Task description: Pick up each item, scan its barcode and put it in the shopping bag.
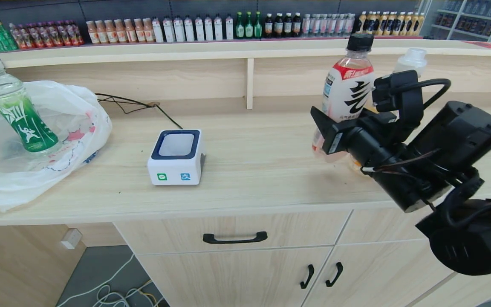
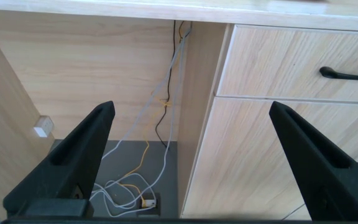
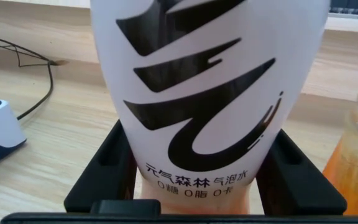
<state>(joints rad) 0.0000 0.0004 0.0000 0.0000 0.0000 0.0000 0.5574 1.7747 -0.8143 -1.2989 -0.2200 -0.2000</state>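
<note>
A white-labelled drink bottle (image 1: 348,85) with a black cap is being moved by my right gripper at the right of the wooden counter (image 1: 262,170). My right gripper (image 1: 335,123) is shut on its lower half. In the right wrist view the black fingers (image 3: 107,168) press both sides of the bottle (image 3: 210,74). The white barcode scanner (image 1: 177,155) sits mid-counter, to the bottle's left. At the far left lies the translucent shopping bag (image 1: 79,123), with a green-labelled bottle (image 1: 19,111) leaning in it. My left gripper (image 2: 191,155) hangs open below the counter, facing the cabinet front.
A bottle of orange drink with a white cap (image 1: 411,59) stands just behind the held bottle, close to the right arm. The scanner's cable (image 1: 134,104) runs to the back wall. A raised shelf ledge (image 1: 245,49) borders the counter's far side. Drawers with black handles (image 1: 235,238) are below.
</note>
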